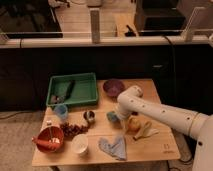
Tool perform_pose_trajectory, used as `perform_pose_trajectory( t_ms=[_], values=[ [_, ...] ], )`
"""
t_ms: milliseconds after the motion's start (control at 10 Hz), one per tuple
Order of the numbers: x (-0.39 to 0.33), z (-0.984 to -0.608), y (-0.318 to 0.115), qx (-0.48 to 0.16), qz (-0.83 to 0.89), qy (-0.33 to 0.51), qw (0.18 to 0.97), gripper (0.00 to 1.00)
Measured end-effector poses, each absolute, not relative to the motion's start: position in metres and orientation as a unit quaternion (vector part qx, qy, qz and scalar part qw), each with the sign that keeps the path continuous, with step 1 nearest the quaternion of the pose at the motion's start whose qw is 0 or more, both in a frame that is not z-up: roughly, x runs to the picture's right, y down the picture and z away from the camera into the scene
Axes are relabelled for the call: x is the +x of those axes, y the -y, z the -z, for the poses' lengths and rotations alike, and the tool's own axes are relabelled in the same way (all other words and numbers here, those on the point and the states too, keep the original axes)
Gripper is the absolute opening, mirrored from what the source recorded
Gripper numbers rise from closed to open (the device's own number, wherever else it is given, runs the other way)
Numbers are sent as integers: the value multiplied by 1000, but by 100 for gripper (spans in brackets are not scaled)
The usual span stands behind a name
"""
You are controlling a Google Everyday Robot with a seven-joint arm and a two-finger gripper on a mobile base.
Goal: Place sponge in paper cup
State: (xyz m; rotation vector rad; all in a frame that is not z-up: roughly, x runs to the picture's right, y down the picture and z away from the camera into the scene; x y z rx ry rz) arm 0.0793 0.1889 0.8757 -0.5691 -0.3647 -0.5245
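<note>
The teal-green sponge (pixel 112 117) lies on the wooden table (pixel 160 145) near its middle, right of the small metal cup (pixel 89 116). My gripper (pixel 118 116) is at the end of the white arm that reaches in from the right and bends down; it is right at the sponge, partly hidden by the wrist. The white paper cup (pixel 79 144) stands upright near the table's front edge, to the front left of the sponge and apart from the gripper.
A green tray (pixel 75 85) holding a black block sits at the back left, with a purple bowl (pixel 113 87) beside it. A blue cup (pixel 61 112), grapes (pixel 73 130), a red bowl (pixel 49 139), a blue cloth (pixel 114 147) and yellow-orange fruit (pixel 137 127) crowd the front.
</note>
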Motion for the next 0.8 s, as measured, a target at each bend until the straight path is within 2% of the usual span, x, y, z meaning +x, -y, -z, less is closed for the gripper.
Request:
perform_pose_trajectory(
  t_ms=[300,500,600,800],
  values=[
    [82,-876,-188,-278,249,175,911,78],
    [82,-877,-189,-278,248,175,911,72],
    [81,-878,-188,-277,244,176,912,77],
    [83,-876,-187,-278,243,175,913,79]
  ],
)
